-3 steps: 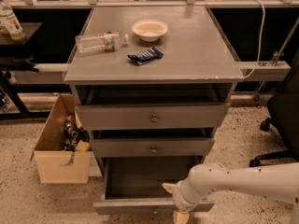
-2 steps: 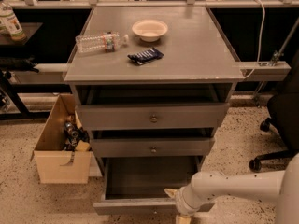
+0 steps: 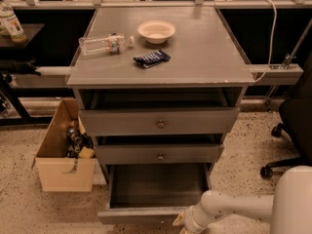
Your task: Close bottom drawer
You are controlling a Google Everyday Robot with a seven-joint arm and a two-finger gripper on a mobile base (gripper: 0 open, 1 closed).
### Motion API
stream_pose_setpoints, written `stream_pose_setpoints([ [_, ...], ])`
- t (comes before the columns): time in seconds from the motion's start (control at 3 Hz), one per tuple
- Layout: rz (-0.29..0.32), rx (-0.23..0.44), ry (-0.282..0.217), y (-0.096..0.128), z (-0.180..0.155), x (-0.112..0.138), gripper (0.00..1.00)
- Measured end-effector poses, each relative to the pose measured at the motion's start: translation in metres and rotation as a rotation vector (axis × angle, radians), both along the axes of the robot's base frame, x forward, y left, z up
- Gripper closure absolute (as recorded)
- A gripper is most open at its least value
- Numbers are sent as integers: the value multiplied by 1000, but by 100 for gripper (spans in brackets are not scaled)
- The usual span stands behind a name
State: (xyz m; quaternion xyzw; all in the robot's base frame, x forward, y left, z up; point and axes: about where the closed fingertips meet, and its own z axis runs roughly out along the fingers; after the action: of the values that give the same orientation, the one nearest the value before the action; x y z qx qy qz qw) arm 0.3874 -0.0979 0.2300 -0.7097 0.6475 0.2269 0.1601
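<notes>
The bottom drawer (image 3: 156, 186) of the grey cabinet is pulled out, showing its deep dark-grey box and low front panel (image 3: 139, 215) at the lower edge of the view. My gripper (image 3: 181, 222) is at the right end of that front panel, mostly cut off by the frame's lower edge. The white arm (image 3: 234, 208) reaches to it from the lower right. The two drawers above, each with a round knob (image 3: 160, 124), stand slightly out.
On the cabinet top (image 3: 204, 48) lie a white bowl (image 3: 156, 31), a plastic bottle (image 3: 103, 44) and a dark packet (image 3: 151, 58). A cardboard box (image 3: 61, 152) with items stands on the floor at left. An office chair (image 3: 292, 126) is at right.
The arm has shifted left and the gripper has moved lower toward the drawer's front panel. The drawer stays open about as far as before.
</notes>
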Motion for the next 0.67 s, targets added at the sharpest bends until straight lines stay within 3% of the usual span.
stream_pose_setpoints([
  [0.67,-68,23,19,-18,-59,16,95],
])
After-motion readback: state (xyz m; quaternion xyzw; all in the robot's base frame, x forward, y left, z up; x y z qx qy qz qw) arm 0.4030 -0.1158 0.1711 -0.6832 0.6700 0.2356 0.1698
